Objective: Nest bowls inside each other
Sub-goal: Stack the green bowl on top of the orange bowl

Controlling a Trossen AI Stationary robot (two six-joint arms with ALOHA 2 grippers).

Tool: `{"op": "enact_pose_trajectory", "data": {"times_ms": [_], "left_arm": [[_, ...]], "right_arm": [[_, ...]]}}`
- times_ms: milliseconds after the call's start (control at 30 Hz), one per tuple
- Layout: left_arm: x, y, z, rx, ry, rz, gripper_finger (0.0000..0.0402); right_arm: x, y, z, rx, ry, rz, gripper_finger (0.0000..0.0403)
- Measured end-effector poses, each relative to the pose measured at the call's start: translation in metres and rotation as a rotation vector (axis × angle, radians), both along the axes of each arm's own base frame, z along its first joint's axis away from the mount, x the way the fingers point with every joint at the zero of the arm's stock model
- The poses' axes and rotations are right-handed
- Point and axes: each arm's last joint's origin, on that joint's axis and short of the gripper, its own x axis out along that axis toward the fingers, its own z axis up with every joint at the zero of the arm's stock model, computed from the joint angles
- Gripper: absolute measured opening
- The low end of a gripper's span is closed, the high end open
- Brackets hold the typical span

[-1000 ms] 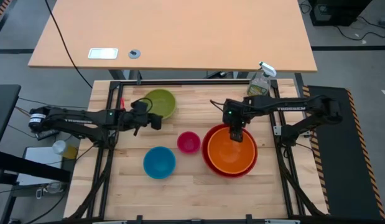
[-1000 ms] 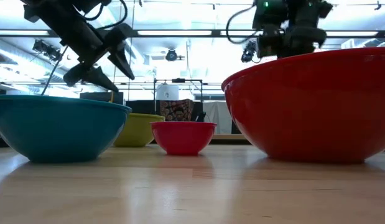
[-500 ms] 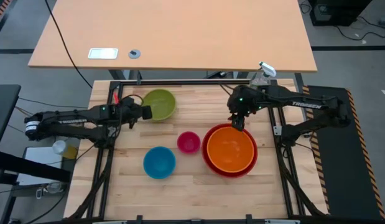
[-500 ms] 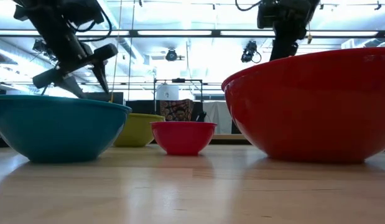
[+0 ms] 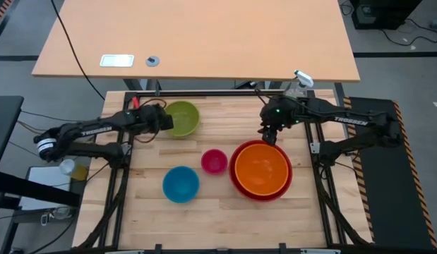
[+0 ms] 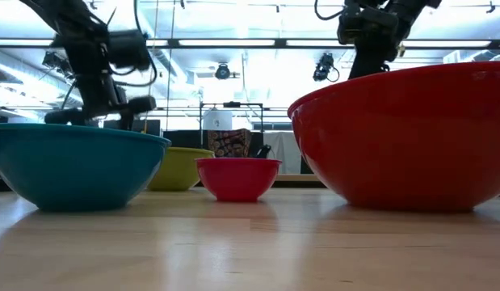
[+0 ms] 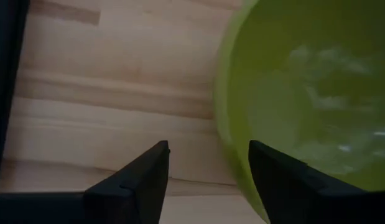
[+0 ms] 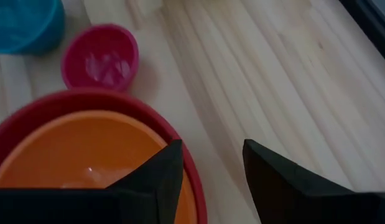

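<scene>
The lime green bowl (image 5: 181, 118) stands on its base at the table's far left. My left gripper (image 5: 162, 120) is open at the bowl's left rim (image 7: 224, 134). One finger hangs over the bowl's inside and the other over the table outside; no touch shows. The orange bowl (image 5: 261, 168) lies nested in the red bowl (image 5: 236, 185) at the right. My right gripper (image 5: 268, 136) hovers open and empty above their far rim. The pink bowl (image 5: 214, 161) and blue bowl (image 5: 181, 184) stand apart near the middle.
A clear spray bottle (image 5: 296, 88) stands at the table's far right corner. Black frame rails (image 5: 204, 94) run along the far edge and both sides. Bare wood lies along the near edge and between the green and red bowls.
My left gripper has swung toward the table's far edge and sunk, tipping downward, until its fingers straddle the green bowl's left rim. My right gripper has risen and drawn back from over the orange bowl toward the far edge. No bowl has moved.
</scene>
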Motion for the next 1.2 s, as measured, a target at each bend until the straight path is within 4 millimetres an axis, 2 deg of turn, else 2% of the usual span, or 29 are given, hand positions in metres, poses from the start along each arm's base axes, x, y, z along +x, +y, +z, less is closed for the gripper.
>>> {"op": "enact_pose_trajectory", "data": {"times_ms": [233,500,667,867,1067,1200], "left_arm": [[0.013,0.019,-0.020,-0.084,0.008,-0.049,0.0186],[0.019,0.020,-0.028,-0.132,0.011,-0.088,0.0140],[0.019,0.020,-0.028,-0.134,0.014,-0.091,0.0094],[0.022,0.021,-0.025,-0.121,-0.023,-0.092,0.0016],[0.025,0.023,-0.023,-0.089,-0.063,-0.107,0.0015],[0.034,0.027,-0.008,-0.048,-0.084,-0.173,0.0011]], "right_arm": [[0.005,-0.001,0.003,-0.011,-0.059,0.006,0.0174],[0.005,-0.002,0.003,-0.031,-0.052,0.008,0.0174],[0.005,-0.006,0.003,-0.066,-0.055,0.004,0.0174],[0.003,-0.011,0.004,-0.063,-0.058,-0.013,0.0174],[0.002,-0.014,0.004,-0.001,-0.079,0.003,0.0174],[-0.002,-0.019,0.002,0.018,-0.059,-0.017,0.0174]]}}
